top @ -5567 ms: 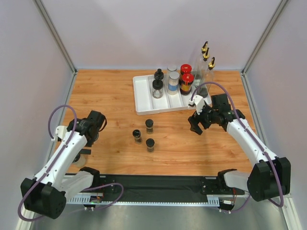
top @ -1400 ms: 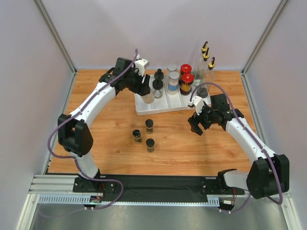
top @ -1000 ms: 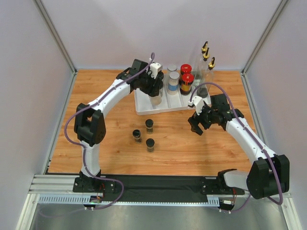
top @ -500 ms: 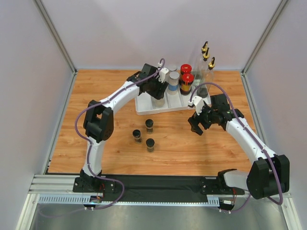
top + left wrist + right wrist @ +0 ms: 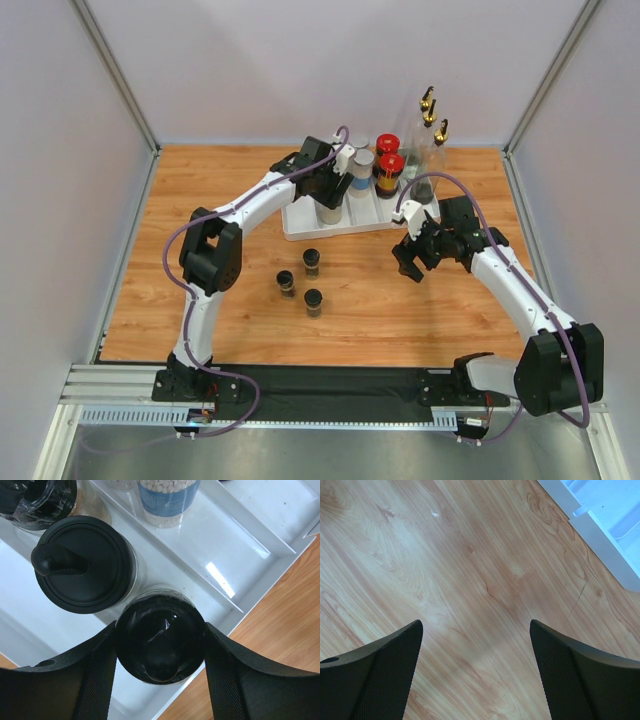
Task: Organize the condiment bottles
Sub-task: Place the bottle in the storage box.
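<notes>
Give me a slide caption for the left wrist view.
Left jaws clasp a black-lidded jar over the white tray.

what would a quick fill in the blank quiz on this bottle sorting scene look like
1. The left gripper is closed on a jar whose lid is ____.
2. The right gripper hangs open over the table and holds ____.
3. ____ small black-lidded jars stand on the table, outside the white tray.
4. The two amber jars in the tray have caps coloured ____.
Missing words: black, nothing, three, red.
</notes>
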You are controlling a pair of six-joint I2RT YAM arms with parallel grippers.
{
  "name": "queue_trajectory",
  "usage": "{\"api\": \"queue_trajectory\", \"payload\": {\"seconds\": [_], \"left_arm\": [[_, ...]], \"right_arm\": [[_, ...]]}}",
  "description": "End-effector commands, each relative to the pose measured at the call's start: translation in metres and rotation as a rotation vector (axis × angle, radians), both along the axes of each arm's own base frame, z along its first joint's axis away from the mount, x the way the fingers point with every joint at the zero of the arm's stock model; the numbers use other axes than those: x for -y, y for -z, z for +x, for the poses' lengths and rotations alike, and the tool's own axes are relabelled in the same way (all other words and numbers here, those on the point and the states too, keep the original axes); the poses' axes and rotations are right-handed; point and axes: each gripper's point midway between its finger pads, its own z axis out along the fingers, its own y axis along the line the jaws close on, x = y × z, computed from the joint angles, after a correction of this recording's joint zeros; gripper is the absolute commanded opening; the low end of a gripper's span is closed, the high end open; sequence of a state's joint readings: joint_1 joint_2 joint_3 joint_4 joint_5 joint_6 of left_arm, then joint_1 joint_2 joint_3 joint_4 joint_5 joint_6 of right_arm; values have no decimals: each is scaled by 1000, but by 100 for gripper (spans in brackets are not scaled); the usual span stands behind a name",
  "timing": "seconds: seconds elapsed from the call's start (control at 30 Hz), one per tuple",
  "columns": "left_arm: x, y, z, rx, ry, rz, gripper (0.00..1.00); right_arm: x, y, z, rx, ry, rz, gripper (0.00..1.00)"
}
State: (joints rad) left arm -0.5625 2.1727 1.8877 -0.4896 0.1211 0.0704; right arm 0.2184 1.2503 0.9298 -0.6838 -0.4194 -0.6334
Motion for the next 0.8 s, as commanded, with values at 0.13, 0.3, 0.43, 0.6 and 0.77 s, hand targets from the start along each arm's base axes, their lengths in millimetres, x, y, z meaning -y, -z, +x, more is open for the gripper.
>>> {"api": "queue_trajectory", "payload": {"seconds": [0.13,0.3,0.43,0.6,0.77], "left_arm": [[14,-36,3,83,34,-66,66],[16,-61,-4,108,52,-111,80],[14,-82,-10,137,61,-139,100],[8,-110,-21,178,68,-164,100],[1,-149,-35,237,82,-201,100]], "right_arm": [[3,-10,3,49,4,-4,90],[3,-10,3,53,5,-7,90],[3,-11,3,56,5,-6,90],[3,-12,3,61,6,-6,90],[3,-12,3,60,6,-6,90]]}}
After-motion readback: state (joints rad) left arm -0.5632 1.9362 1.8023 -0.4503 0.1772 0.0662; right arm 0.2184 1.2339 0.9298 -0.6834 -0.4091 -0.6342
